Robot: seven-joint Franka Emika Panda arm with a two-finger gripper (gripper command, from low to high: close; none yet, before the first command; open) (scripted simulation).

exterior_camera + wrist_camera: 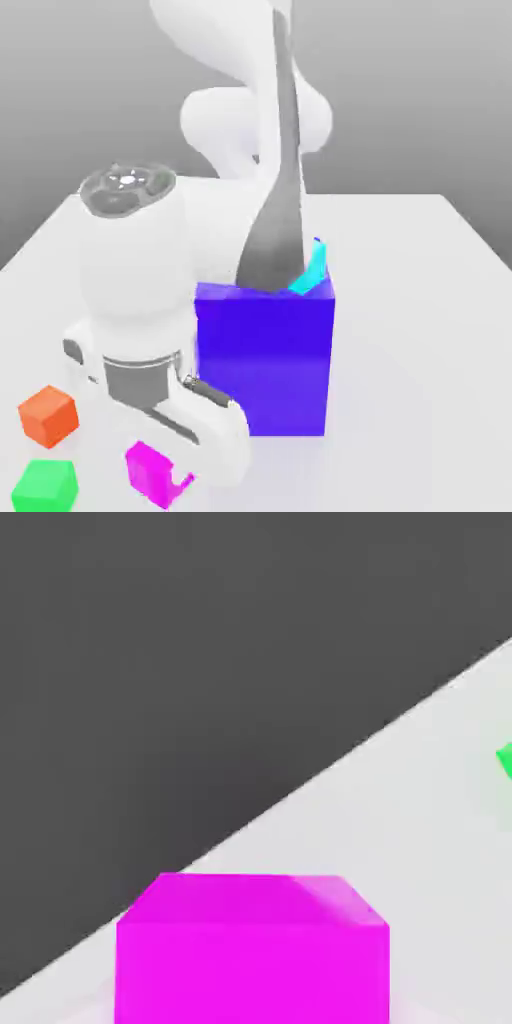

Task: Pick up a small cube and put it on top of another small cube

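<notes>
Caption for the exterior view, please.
Franka arm bent low over the magenta cube, beside the orange and green cubes.

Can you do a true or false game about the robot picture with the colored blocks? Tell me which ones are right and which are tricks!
1. The magenta cube is already on top of the orange cube. False: there is a gap between them, with the magenta cube toward the exterior view's right.
2. The blue-violet block is much bigger than the orange cube. True.
3. The green cube is closer to the blue-violet block than the magenta cube is. False: the magenta cube is closer.
4. Something cyan shows by the top of the blue-violet block. True.
5. The table is bright red. False: it is whitish.
</notes>
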